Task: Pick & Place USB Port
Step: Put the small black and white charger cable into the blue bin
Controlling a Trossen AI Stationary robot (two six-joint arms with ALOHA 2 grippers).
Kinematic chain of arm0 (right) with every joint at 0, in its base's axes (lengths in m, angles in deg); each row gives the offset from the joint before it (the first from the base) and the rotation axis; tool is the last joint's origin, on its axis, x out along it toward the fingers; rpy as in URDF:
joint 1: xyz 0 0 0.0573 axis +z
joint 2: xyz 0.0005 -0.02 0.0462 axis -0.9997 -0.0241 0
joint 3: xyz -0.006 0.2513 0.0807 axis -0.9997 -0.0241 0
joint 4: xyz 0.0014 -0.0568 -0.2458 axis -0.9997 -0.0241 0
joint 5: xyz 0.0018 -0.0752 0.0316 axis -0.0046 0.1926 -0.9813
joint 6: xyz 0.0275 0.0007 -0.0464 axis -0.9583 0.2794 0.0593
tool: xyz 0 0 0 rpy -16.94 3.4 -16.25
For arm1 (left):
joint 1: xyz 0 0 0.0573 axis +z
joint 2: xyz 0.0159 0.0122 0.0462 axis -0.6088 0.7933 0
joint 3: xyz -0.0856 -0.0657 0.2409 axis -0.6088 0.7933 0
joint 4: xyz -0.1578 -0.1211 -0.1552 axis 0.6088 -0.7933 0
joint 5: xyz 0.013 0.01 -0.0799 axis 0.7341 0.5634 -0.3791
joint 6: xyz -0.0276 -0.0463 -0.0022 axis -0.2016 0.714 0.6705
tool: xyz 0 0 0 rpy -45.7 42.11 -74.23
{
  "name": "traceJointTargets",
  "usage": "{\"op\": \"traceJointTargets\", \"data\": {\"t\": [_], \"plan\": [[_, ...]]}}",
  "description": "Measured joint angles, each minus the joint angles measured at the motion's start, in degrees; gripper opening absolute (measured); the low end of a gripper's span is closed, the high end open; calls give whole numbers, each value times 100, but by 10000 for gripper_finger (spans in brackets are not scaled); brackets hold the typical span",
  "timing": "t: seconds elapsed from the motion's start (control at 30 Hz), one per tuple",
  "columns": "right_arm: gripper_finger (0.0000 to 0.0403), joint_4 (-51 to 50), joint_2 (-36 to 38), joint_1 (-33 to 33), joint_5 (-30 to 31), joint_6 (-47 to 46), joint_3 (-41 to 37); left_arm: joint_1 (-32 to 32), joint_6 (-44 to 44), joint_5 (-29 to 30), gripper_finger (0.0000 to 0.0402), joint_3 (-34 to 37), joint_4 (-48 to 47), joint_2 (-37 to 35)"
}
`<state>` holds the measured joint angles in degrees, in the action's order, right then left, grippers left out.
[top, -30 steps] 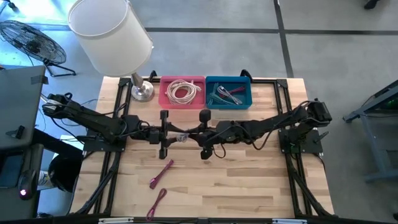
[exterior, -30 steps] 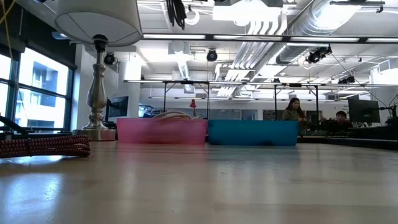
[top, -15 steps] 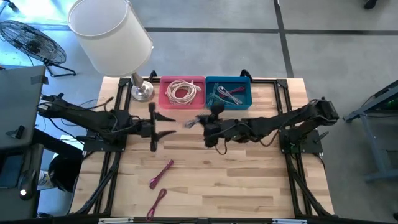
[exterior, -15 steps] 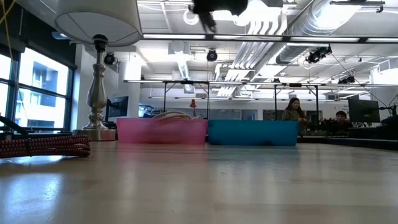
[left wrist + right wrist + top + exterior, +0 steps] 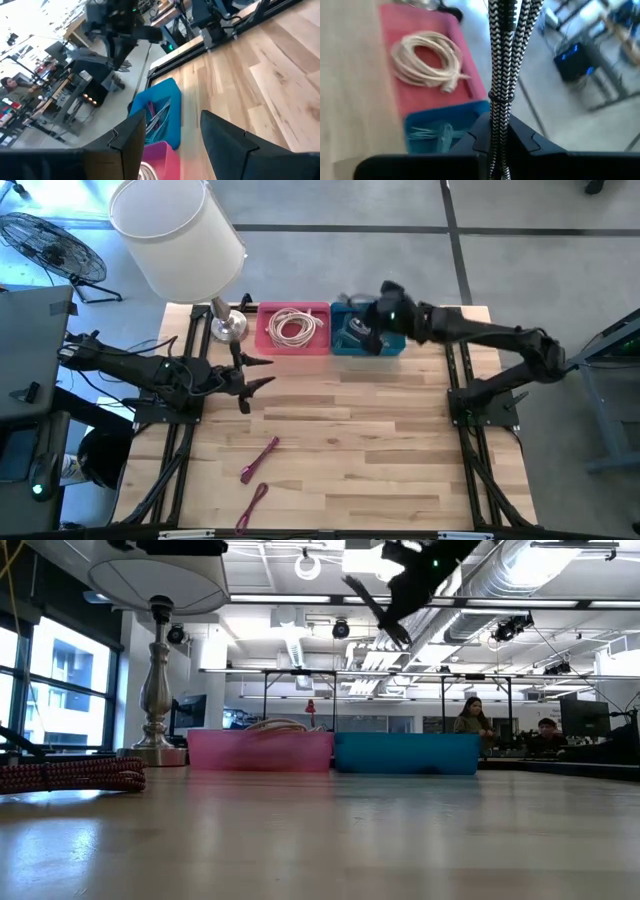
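High view: right gripper [image 5: 368, 321] carries a black-and-white braided USB cable [image 5: 502, 75] above the blue plastic bin [image 5: 367, 328].

Its fingers are pinched tight on the folded strands (the right wrist view shows the cable running straight out from between them), and the bin below already holds a tangle of other cables. Just beside it sits the pink plastic bin [image 5: 293, 327] with a coiled cream cable [image 5: 293, 326] inside, and a silver-based lamp with a white shade [image 5: 178, 235] stands at the table's far left corner. The left gripper [image 5: 252, 374] hangs over the light wooden table [image 5: 380, 440] with its fingers spread and empty. Two magenta cables [image 5: 259, 459] lie near the front edge.
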<state>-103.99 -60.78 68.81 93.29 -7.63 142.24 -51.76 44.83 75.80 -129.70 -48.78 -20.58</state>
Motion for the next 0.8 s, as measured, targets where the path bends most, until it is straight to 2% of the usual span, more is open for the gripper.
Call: {"op": "traceJointTargets", "data": {"t": [0.13,0.27,0.4,0.67,0.73,0.8], "plan": [[21,-278,-131,-581,-526,-164,0,0,92,2,184,4,-203,0],[21,-610,-391,-900,-640,-184,-2,0,100,149,184,4,-452,0],[21,-926,-718,-1075,-813,-191,-2,0,268,413,184,5,-733,40],[21,-1105,-1189,-1108,-824,-376,-2,0,345,422,184,13,-832,306],[34,-1018,-1207,-1108,-791,-525,-2,0,347,465,184,11,-831,350],[66,-954,-1207,-1097,-730,-686,-4,0,347,463,184,13,-835,363]]}}
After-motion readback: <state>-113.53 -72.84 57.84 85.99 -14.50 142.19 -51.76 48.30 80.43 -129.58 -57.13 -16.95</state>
